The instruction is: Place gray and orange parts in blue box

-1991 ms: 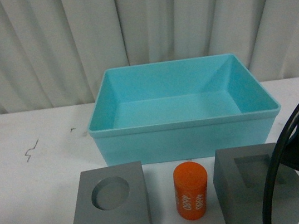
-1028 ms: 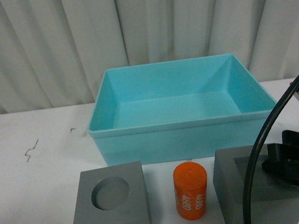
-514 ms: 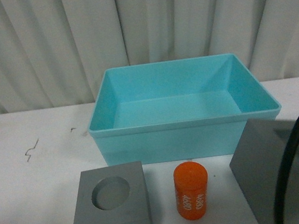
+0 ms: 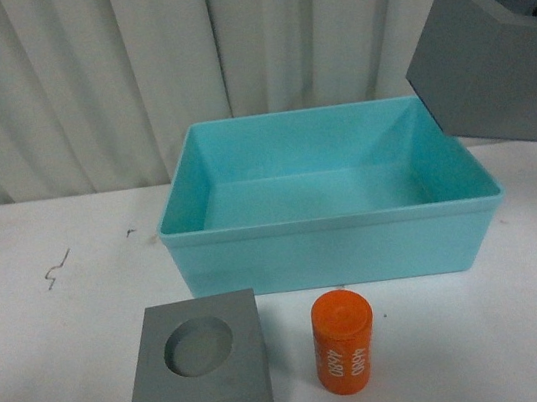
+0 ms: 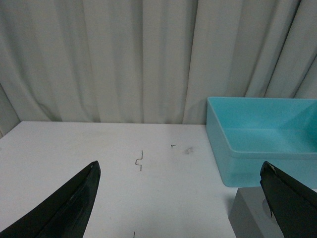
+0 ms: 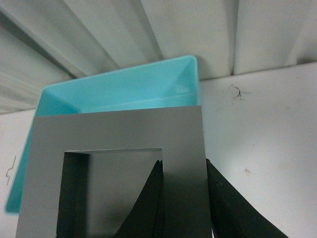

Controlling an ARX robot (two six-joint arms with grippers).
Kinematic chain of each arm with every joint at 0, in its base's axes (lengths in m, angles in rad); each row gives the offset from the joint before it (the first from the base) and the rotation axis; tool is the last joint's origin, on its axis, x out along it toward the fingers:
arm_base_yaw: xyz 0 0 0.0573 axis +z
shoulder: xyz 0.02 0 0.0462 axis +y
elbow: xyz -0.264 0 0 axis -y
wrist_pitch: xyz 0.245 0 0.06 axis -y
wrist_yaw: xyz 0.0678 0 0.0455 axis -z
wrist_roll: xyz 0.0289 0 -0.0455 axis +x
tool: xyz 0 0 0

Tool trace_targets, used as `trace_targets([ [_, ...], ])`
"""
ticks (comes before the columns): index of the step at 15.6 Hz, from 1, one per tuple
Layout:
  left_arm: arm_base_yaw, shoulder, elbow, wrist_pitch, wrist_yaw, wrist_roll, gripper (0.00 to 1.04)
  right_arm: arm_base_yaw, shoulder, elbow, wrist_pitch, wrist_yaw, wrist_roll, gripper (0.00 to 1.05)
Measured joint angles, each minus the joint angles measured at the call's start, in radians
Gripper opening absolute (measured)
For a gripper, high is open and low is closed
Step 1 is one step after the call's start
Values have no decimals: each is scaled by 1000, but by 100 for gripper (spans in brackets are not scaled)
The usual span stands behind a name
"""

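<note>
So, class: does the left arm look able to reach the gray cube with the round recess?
Probably yes: the left end effector is open and empty, and nothing stands over the round-recess cube.

The box [image 4: 337, 251] is turquoise; the lower-left cube [image 4: 203, 388] and the upper-right cube [image 4: 487, 67] are matte gray; the cylinder [image 4: 344, 343] is orange with white digits; the table [image 4: 57, 339] is white with dark scuffs.
</note>
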Motion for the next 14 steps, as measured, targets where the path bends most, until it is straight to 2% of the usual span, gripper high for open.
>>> trace_targets([
  [7, 0, 0, 0, 0, 0, 0, 98, 5, 385, 401, -103, -29, -31, 19],
  [9, 0, 0, 0, 0, 0, 0, 98, 18, 453, 433, -113, -39, -37, 19],
  [12, 0, 0, 0, 0, 0, 0, 98, 117, 528, 446, -77, -19, -28, 19],
  [14, 0, 0, 0, 0, 0, 0, 98, 150, 539, 445, -93, 11, -15, 19],
])
